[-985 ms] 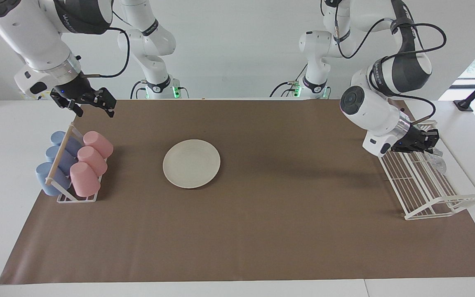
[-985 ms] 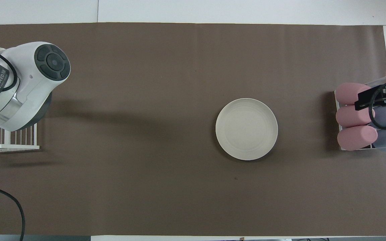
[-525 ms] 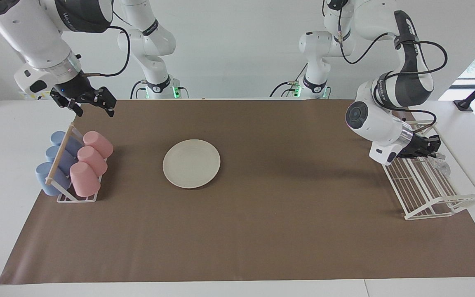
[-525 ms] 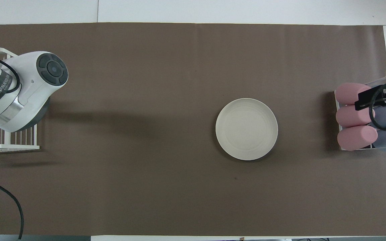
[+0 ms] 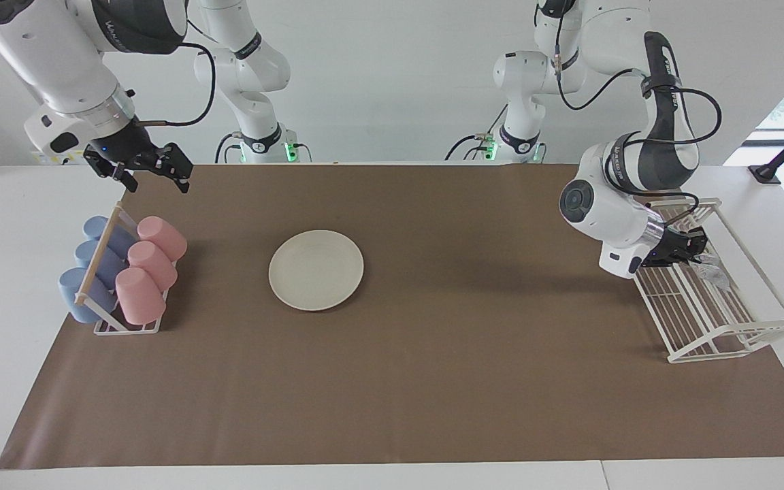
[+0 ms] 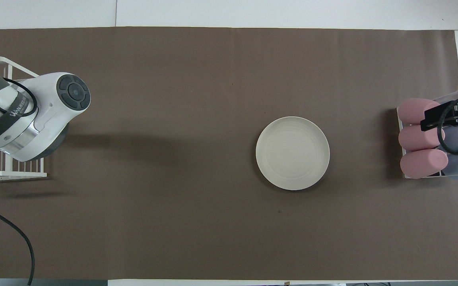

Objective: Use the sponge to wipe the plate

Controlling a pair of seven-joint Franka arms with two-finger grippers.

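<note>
Plate [image 5: 316, 269], cream-white and round, lies flat on the brown table mat [image 5: 399, 381] with nothing on it, somewhat toward the right arm's end of the table. A clear, see-through glass sits in the white wire dish rack [image 5: 719, 320] at the left arm's end, well apart from the plate. The left gripper [image 5: 690, 250] is down inside that rack with its fingertips brought together at the glass; whether they actually pinch it cannot be told, since the wrist hides the contact in the overhead view. Nothing else shows in this rack. At the right arm's end, a small white cup rack [image 5: 123, 327] with a wooden rail holds six tumblers lying on their sides: three pink cups [image 5: 150, 267] on the side toward the plate and three blue cups [image 5: 89, 269] on the side away from it. The right gripper [image 5: 152, 170] waits in the air over the cup rack, its fingers spread wide apart and holding nothing. Lettering on the left arm's dark wrist band [image 6: 12, 115] is too small to read for certain.
</note>
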